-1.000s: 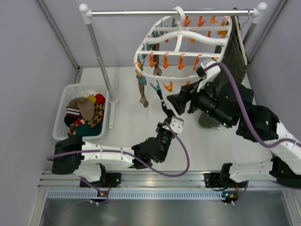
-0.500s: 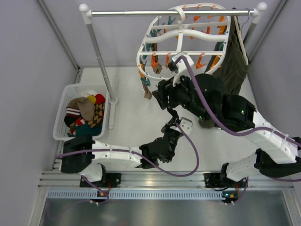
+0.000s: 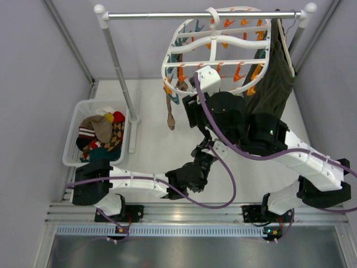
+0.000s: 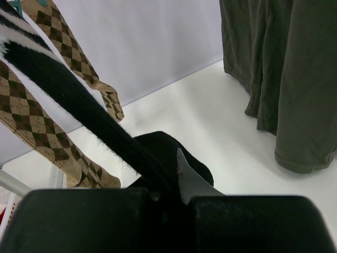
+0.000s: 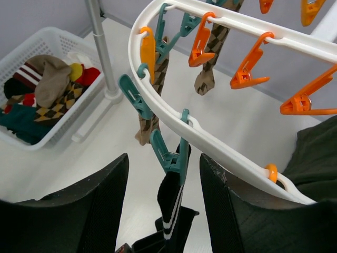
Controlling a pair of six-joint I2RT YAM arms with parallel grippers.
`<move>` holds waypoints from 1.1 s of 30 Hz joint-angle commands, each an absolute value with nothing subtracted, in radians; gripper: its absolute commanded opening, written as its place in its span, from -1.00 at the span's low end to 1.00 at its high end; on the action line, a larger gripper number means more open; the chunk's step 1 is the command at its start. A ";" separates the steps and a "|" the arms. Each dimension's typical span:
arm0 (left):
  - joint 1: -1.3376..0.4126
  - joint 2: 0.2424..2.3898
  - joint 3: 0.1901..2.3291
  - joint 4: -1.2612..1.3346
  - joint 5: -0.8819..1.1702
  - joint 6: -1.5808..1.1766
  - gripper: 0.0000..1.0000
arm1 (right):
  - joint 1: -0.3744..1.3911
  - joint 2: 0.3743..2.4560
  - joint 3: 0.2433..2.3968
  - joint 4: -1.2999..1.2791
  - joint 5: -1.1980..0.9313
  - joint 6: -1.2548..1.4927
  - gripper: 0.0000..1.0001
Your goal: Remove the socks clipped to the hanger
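The white oval hanger (image 3: 217, 42) hangs from the rail by its hook; its ring also shows in the right wrist view (image 5: 210, 132). A black sock with white stripes (image 5: 171, 205) hangs from a teal peg (image 5: 176, 158) on the ring's near edge. My right gripper (image 5: 163, 158) is open, one finger on each side of that peg. My left gripper (image 4: 168, 192) is shut on the lower end of the black sock (image 4: 68, 95), which stretches up to the left. Brown-and-tan argyle socks (image 5: 150, 105) (image 4: 31, 121) stay clipped on the hanger's left side (image 3: 170, 111).
A white basket (image 3: 71, 137) with removed socks stands at the left, beside the rack's upright pole (image 3: 117, 61). A dark olive garment (image 3: 273, 78) hangs on the rail to the right of the hanger. Grey walls close in both sides.
My right arm has swung left under the hanger until its open fingers flank the teal peg. The hanger has tilted back. My left gripper has kept hold of the black sock.
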State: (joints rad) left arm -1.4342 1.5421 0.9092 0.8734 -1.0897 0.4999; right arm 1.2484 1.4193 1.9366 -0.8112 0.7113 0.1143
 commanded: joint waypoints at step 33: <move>-1.408 1.448 0.844 0.917 -1.057 0.404 -1.00 | 1.259 1.493 1.810 -0.511 0.959 0.012 -0.78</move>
State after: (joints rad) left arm -1.4303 1.5066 0.8818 0.8738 -1.0584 0.4629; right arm 1.2484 1.5028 1.8114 -0.5785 0.9516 0.0189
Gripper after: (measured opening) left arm 0.018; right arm 0.246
